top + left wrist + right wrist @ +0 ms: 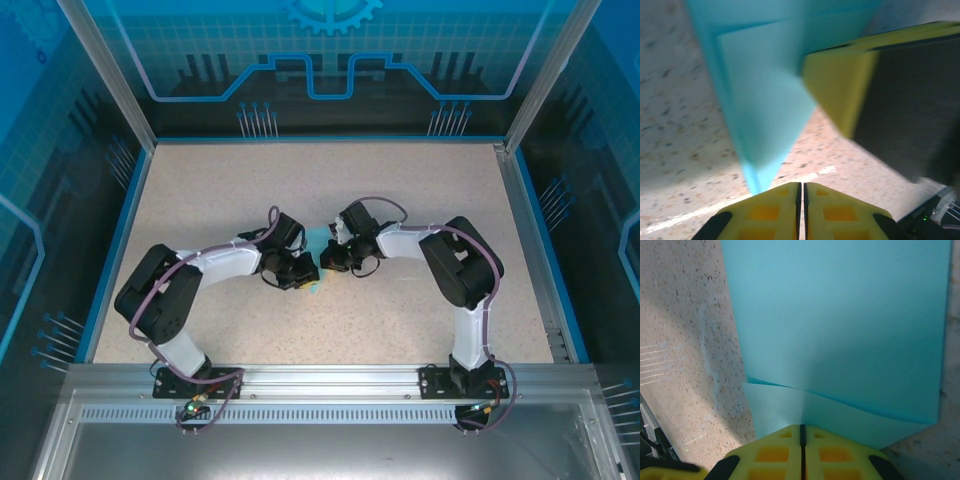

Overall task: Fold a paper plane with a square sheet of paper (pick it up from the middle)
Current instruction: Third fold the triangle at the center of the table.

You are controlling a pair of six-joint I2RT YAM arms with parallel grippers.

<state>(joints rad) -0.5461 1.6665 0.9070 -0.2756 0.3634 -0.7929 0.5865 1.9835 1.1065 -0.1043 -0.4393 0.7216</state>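
Cyan paper plane (840, 330) sat half-folded; right hand (801, 427) clamped its edge, probably anchoring it; left hand (801, 185) hovered beside its tip, closed and empty.

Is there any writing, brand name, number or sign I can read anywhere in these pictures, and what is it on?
No text can be read anywhere.
The blue back panel bears only a gear outline and circuit-like lines, no letters.
The light cyan-blue folded paper is blank.
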